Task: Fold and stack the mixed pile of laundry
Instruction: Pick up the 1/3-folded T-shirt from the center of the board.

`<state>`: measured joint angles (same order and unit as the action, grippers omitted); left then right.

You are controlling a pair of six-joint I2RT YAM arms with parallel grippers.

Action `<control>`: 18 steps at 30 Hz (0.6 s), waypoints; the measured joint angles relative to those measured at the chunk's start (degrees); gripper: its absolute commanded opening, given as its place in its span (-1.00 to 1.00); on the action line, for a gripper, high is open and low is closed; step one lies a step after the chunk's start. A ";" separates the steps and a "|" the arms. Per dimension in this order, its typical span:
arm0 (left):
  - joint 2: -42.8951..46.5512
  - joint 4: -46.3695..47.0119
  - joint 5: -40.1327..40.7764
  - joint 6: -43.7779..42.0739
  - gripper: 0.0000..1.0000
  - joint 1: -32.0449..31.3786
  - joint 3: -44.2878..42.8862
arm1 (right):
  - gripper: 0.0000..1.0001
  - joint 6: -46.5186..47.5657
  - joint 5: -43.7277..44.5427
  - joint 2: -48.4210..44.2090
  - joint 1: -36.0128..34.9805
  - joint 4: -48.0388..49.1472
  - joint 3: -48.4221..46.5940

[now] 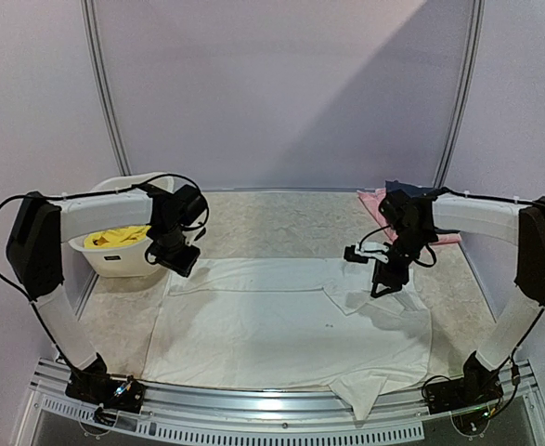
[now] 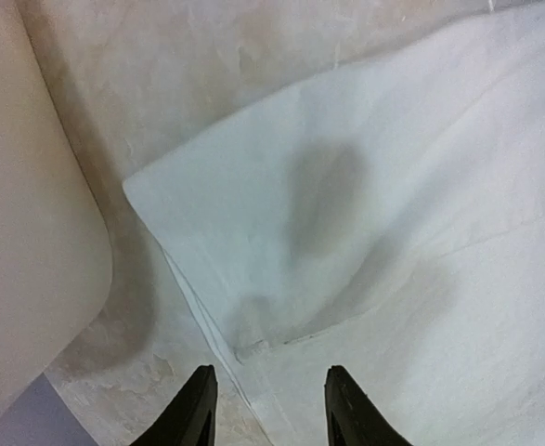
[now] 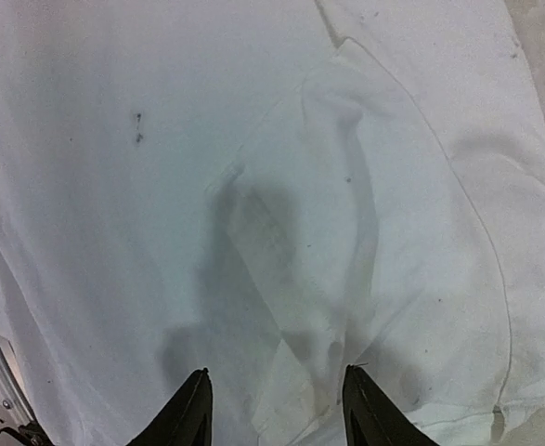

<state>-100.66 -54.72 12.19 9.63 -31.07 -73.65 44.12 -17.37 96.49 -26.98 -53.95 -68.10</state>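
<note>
Here's the large white short-sleeved cotton T-shirt (image 1: 281, 325), spread flat across the mottled beige stone-patterned table (image 1: 253, 223). Its cloth is soft and lightly creased, and one flap droops over the near edge. On the right side a sleeve is doubled back onto the body, its stitched hem curving in the right wrist view (image 3: 421, 232), with a couple of tiny dark specks on the fabric.

The bright yellow shorts (image 1: 116, 238) sit crumpled inside the smooth white plastic basket (image 1: 114, 265) at far left, only their top showing; drawstring and label can't be made out.

The left gripper (image 1: 181, 263) hangs over the shirt's far left corner, just beside the basket, black fingers (image 2: 193, 413) parted with nothing between them. The right gripper (image 1: 381, 288) hovers above the folded sleeve, jaws spread and holding nothing, its shadow on the cloth.

A pink cloth (image 1: 374, 200) peeks out behind the right arm, mostly hidden.
</note>
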 measured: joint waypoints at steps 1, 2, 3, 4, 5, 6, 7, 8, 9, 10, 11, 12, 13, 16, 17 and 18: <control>0.26 0.04 0.15 -0.02 -0.18 -0.24 -1.18 | -0.11 1.57 1.66 -1.99 -0.94 0.61 1.95; 0.33 0.22 0.44 -0.09 -0.18 -0.46 -2.47 | -0.17 3.26 2.93 -4.04 -2.29 1.18 3.21; 0.26 0.50 0.63 -0.17 -0.19 -0.57 -3.30 | -0.23 4.76 3.87 -5.88 -3.74 1.88 3.96; 0.13 0.74 0.83 -0.22 -0.19 -0.59 -3.67 | -0.27 6.27 4.61 -7.67 -5.46 2.47 4.26; 0.02 0.72 0.98 -0.22 -0.19 -0.59 -3.76 | -0.29 7.56 5.16 -9.05 -7.17 3.17 4.24; -0.22 0.61 1.09 -0.20 -0.19 -0.59 -3.76 | -0.30 8.76 5.44 -9.92 -8.74 4.02 4.17; -0.42 0.61 1.11 -0.20 -0.18 -0.59 -3.69 | -0.30 9.84 5.88 -10.21 -9.92 4.63 4.13; -0.59 0.74 1.11 -0.17 -0.19 -0.59 -3.39 | -0.31 10.88 6.62 -10.10 -11.56 5.62 4.11; -0.61 0.70 1.11 -0.15 -0.18 -0.59 -3.13 | -0.31 11.69 7.04 -9.64 -12.41 6.14 4.17; -0.61 0.68 1.11 -0.15 -0.19 -0.59 -2.78 | -0.32 12.52 7.87 -8.90 -13.38 6.82 4.24; -0.61 0.68 1.14 -0.13 -0.18 -0.59 -2.49 | -0.33 13.40 8.61 -7.93 -14.16 7.37 4.35; -0.61 0.68 1.18 -0.13 -0.18 -0.59 -2.21 | -0.33 14.19 9.57 -6.80 -14.84 7.89 4.42; -0.61 0.68 1.20 -0.13 -0.18 -0.59 -1.90 | -0.33 14.86 10.25 -5.84 -15.28 8.24 4.44; -0.59 0.66 1.38 -0.13 -0.18 -0.59 -1.25 | -0.33 16.74 12.63 -2.82 -16.39 9.11 4.46; -0.59 0.66 1.40 -0.13 -0.18 -0.59 -1.03 | -0.33 17.22 13.03 -2.16 -16.59 9.22 4.46; -0.59 0.68 1.42 -0.15 -0.18 -0.59 -0.87 | -0.34 17.68 13.55 -1.73 -16.72 9.33 4.46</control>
<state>-101.25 -54.04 13.61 9.47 -31.66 -74.52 61.80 -3.81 94.76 -43.70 -44.62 -63.64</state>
